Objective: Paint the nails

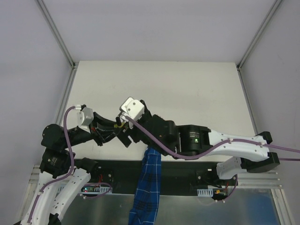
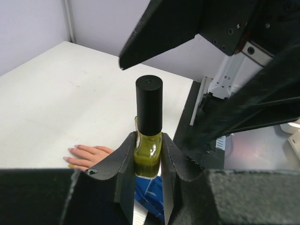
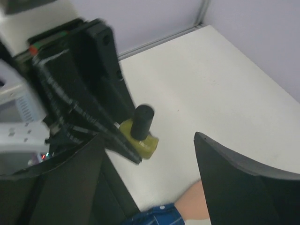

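My left gripper (image 2: 148, 140) is shut on the body of a small polish bottle (image 2: 148, 157) of yellow-green polish and holds it upright. Its black cap (image 2: 149, 105) stands free above the fingers. The peach mannequin hand (image 2: 91, 156) lies flat on the table below and left of the bottle. Its pale nails (image 2: 71, 150) point left. My right gripper (image 3: 147, 137) is open, hovering over the bottle (image 3: 140, 140), touching nothing. The blue plaid sleeve (image 1: 147, 187) hangs over the table's near edge. In the top view the arms hide the hand.
The white table (image 1: 187, 89) stretches away behind the arms, walled by pale panels on three sides. Both arms cross closely over the near middle of the table (image 1: 140, 131). The right arm's finger (image 2: 164, 33) looms just above the bottle in the left wrist view.
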Tool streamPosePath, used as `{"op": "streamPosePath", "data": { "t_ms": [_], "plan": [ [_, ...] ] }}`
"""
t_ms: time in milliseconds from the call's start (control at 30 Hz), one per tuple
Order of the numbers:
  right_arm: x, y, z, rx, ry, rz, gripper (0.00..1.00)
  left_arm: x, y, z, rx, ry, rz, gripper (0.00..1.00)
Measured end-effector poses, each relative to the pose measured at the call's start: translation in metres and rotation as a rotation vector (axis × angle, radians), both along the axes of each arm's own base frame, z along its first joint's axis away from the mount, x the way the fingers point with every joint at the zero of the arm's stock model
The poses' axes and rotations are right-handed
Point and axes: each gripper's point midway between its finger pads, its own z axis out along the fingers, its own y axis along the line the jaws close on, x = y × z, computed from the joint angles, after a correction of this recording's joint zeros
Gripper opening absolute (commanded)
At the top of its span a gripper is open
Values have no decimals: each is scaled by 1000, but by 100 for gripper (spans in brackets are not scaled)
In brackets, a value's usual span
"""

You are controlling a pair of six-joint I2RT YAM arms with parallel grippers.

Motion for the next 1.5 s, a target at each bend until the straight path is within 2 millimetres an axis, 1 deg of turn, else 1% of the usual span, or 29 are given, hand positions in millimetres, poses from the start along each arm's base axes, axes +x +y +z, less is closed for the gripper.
{"op": "streamPosePath", "data": {
  "t_ms": [200,233,267,333,367,400,500,600,667,800,900,1033,1200,1300,1333,1400,1433,1467,1500],
  "plan": [
    [-55,-17,5,-59,20,469,82,-18,-4,1,-11,36,-88,0],
    [-63,-21,6,-60,24,541,82,-23,-4,2,-11,49,-112,0],
    [-68,-25,6,-61,28,603,79,-27,-5,3,-11,55,-134,0],
    [-74,-32,9,-52,33,705,77,-39,-5,7,-10,60,-184,0],
    [-75,-35,9,-45,39,745,73,-45,-5,10,-10,57,-208,0],
    [-75,-37,10,-37,50,778,71,-50,-5,13,-10,54,-230,0],
    [-69,-40,14,-2,79,853,66,-64,-3,21,-9,29,-274,0],
    [-64,-36,19,39,99,906,62,-75,-1,25,-8,11,-310,0],
    [-69,-31,21,57,115,958,59,-78,-1,26,-9,8,-320,0],
    [-80,-17,20,75,164,1055,55,-82,0,26,-7,20,-339,0],
    [-84,-7,19,86,192,1098,51,-83,0,26,-7,22,-344,0],
    [-88,-1,17,98,231,1142,43,-84,0,27,-10,16,-347,0],
    [-92,7,21,121,254,1183,40,-85,0,30,-15,8,-349,0],
    [-93,8,22,129,262,1194,31,-85,0,31,-17,4,-349,0],
    [-93,8,22,131,262,1194,26,-85,0,31,-17,3,-350,0],
    [-92,9,23,135,259,1193,19,-86,0,32,-18,-3,-352,0],
    [-91,10,23,137,258,1189,15,-86,0,32,-18,-6,-354,0],
    [-90,10,23,138,256,1188,3,-86,0,32,-19,-7,-354,0],
    [-89,10,23,139,253,1185,0,-86,0,32,-20,-6,-352,0]
  ]
}}
